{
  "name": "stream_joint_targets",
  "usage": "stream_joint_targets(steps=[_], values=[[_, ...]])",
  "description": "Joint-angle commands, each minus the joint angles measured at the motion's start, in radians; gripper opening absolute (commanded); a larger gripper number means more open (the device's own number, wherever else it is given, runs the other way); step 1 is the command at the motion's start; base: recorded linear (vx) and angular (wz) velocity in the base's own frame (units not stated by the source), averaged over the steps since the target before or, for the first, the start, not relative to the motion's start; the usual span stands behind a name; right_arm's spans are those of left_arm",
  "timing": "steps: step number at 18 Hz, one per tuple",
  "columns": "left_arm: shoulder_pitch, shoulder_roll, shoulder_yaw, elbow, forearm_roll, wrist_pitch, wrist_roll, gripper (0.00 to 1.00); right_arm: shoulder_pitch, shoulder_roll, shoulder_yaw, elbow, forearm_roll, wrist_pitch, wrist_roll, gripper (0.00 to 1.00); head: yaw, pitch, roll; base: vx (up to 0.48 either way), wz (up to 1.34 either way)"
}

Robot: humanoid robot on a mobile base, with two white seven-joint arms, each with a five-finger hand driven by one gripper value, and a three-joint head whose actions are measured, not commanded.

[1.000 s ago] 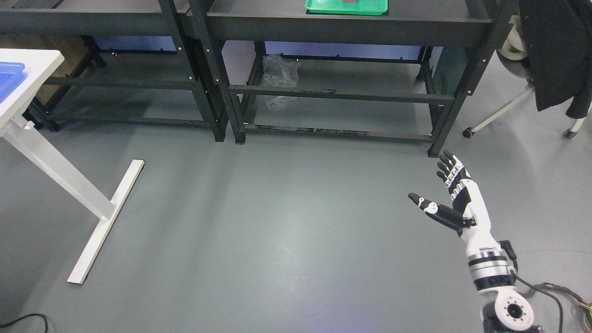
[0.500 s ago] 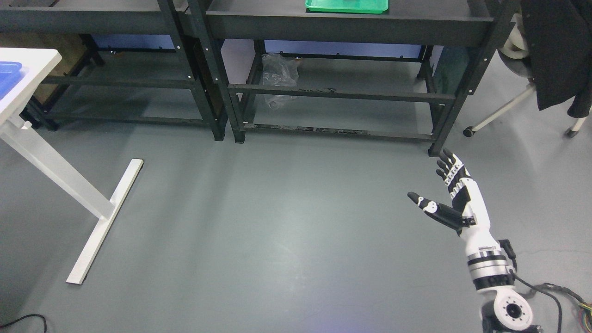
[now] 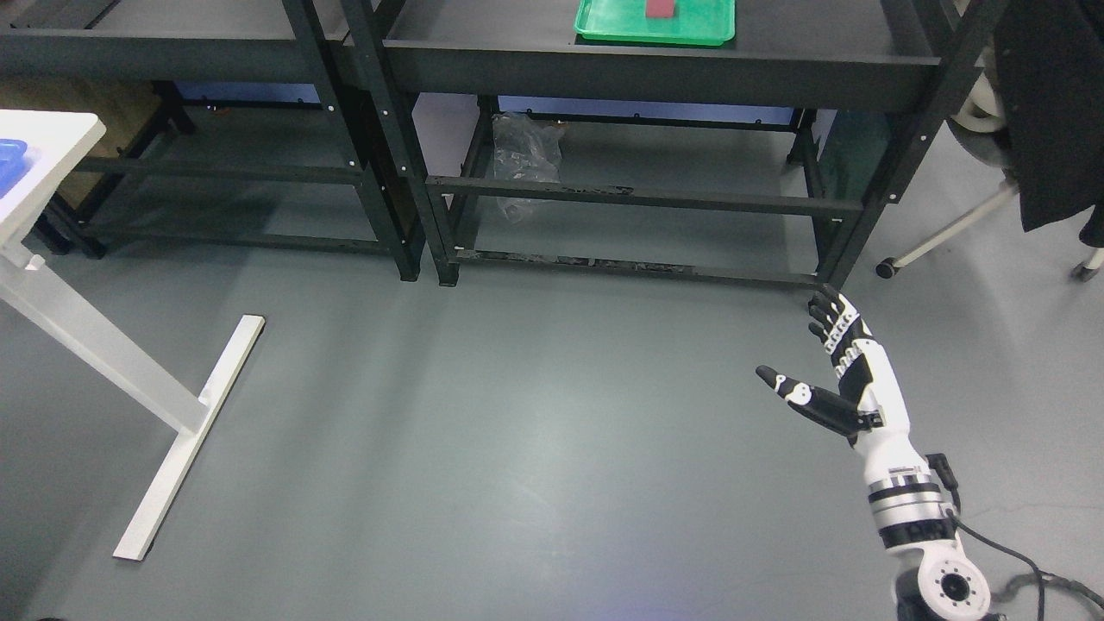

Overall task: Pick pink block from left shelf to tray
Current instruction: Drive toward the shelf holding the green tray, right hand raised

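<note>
Head view: pink block point(image 3: 662, 9) lies in the green tray point(image 3: 604, 28) on top of the dark shelf point(image 3: 655, 65), right at the upper edge of the picture, so only its near part shows. What I can see is a reddish-pink block with its near side running left to right, roughly parallel to the shelf front; how far back it reaches is cut off. From here it looks like a small rigid piece, probably light and not fragile, with plain flat faces that should neither slip nor crush. I would take it across the width, thumb on one side and fingers on the other, coming down from above so the tray rim stays clear.

The right hand point(image 3: 832, 371) hangs low over the grey floor, near the shelf's right front leg and well apart from the block, fingers stretched out and thumb splayed to the side, holding nothing. The left arm does not show at all. A white worktop point(image 3: 43, 142) with a blue bin point(image 3: 13, 155) on it stands at the left edge, and a crumpled clear bag point(image 3: 524, 159) sits under the shelf.
</note>
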State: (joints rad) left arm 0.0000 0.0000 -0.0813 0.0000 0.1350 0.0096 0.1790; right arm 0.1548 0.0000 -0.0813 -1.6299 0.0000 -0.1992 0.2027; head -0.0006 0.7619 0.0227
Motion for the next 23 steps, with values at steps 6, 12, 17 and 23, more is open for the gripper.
stream_joint_targets(steps=[6, 12, 17, 23], values=[[-0.031, 0.017, 0.000, -0.017, 0.000, 0.000, 0.000, 1.00, 0.003, -0.024, 0.001, -0.001, -0.011, -0.002, 0.000, 1.00, 0.0000, 0.000, 0.000, 0.222, 0.02], [-0.029, 0.017, 0.000, -0.017, 0.000, 0.000, 0.000, 1.00, 0.000, -0.060, 0.000, -0.001, -0.011, -0.008, -0.002, 1.00, 0.0000, 0.000, 0.000, 0.227, -0.04], [-0.031, 0.017, 0.000, -0.017, 0.000, 0.000, 0.000, 1.00, -0.033, -0.130, -0.011, 0.001, 0.255, -0.037, -0.072, 0.99, 0.0000, 0.000, 0.000, 0.195, -0.04], [-0.029, 0.017, 0.000, -0.017, 0.000, 0.000, 0.000, 1.00, -0.070, -0.141, -0.017, 0.001, 0.811, -0.048, -0.227, 0.99, 0.0000, 0.000, 0.000, 0.221, 0.26]])
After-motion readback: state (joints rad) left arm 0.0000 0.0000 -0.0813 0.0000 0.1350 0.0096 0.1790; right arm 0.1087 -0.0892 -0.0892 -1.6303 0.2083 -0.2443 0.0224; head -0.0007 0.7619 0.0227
